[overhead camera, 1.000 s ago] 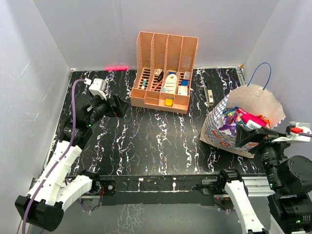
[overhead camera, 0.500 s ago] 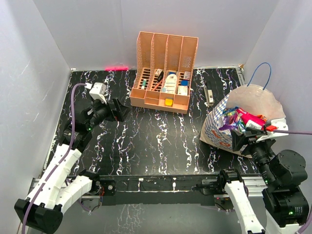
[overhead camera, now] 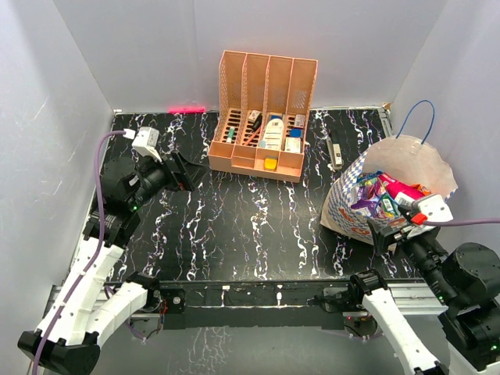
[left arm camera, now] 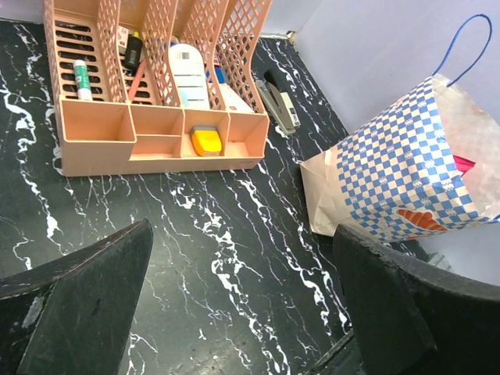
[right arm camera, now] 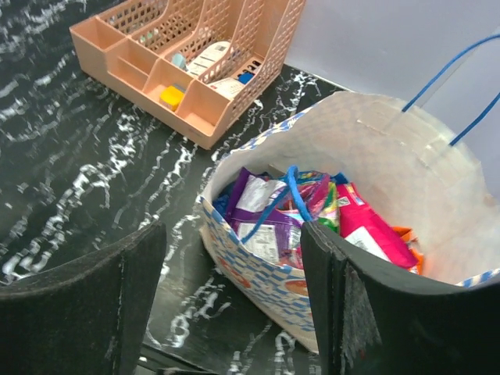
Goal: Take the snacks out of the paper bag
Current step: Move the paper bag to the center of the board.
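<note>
Right claw (right arm camera: 230, 262) spread and empty, poised by the paper bag's (right arm camera: 258, 275) near rim at table's 3 o'clock, snacks (right arm camera: 262, 205) heaped inside; risk: blue string handle (right arm camera: 293, 187) lying across them snags my finger, tipping the bag.

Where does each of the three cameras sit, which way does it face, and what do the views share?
Top external: above and behind the arm bases, looking down on the table; both arms show, left claw open, right claw at the paper bag.
Left wrist: on the left arm, facing across the table toward the orange organizer and the bag; its fingers frame the bottom.
Right wrist: at the bag's near side, looking down at the snacks inside; its fingers flank the near rim.
Shared: all three show bag and organizer.
</note>
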Available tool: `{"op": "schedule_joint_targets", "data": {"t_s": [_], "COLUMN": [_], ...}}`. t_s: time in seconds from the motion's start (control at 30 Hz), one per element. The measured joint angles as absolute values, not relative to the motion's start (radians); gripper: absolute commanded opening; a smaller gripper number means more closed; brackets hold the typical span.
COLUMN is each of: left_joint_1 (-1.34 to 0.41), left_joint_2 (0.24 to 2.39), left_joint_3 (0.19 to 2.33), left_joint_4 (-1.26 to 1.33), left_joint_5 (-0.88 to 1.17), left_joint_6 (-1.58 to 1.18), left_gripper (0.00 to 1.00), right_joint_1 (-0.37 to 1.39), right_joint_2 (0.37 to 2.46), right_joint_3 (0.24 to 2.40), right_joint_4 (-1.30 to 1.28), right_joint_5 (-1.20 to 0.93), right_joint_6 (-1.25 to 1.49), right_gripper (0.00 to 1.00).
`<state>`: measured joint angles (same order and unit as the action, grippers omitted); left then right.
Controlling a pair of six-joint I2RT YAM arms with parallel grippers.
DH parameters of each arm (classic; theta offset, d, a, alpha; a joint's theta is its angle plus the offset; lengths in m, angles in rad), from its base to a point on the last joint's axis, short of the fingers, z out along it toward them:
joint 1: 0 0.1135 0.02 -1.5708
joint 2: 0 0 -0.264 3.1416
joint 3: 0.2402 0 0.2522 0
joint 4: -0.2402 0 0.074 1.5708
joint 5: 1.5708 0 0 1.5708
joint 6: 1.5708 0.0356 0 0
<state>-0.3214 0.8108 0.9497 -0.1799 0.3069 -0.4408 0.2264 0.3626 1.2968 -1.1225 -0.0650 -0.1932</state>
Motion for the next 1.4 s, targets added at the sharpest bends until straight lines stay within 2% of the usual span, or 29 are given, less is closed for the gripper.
{"op": "schedule_joint_targets", "data": {"t_s": [0.17,0.33,0.57,0.77,0.93,0.97,1.07,1.2,1.4], "left_joint_1": [-0.321,-0.321,-0.321,-0.321,-0.321,-0.321,-0.321,-0.322,-0.323], "left_joint_2": [0.822,0.838,0.833,0.832,0.839,0.842,0.85,0.849,0.85], "left_joint_3": [0.95,0.95,0.95,0.949,0.949,0.949,0.949,0.949,0.947], "left_joint_4": [-0.171,-0.165,-0.166,-0.175,-0.18,-0.181,-0.181,-0.179,-0.168], "left_joint_5": [0.324,0.334,0.337,0.338,0.348,0.351,0.36,0.369,0.382], "left_joint_6": [-0.475,-0.503,-0.523,-0.537,-0.558,-0.563,-0.585,-0.607,-0.631], "left_gripper": [0.98,0.98,0.98,0.98,0.98,0.98,0.98,0.98,0.98], "right_joint_1": [0.312,0.378,0.425,0.426,0.413,0.406,0.395,0.392,0.392], "right_joint_2": [0.357,0.348,0.348,0.368,0.471,0.498,0.558,0.56,0.496], "right_joint_3": [1.297,1.271,1.256,1.254,1.283,1.287,1.289,1.299,1.378], "right_joint_4": [-1.168,-1.196,-1.203,-1.197,-1.146,-1.13,-1.074,-1.049,-1.067], "right_joint_5": [-0.023,-0.017,0.0,-0.031,-0.128,-0.15,-0.174,-0.099,0.067], "right_joint_6": [-0.336,-0.448,-0.522,-0.508,-0.454,-0.443,-0.416,-0.4,-0.419], "right_gripper": [0.57,0.4,0.08,0.07,0.07,0.09,0.36,0.6,0.82]}}
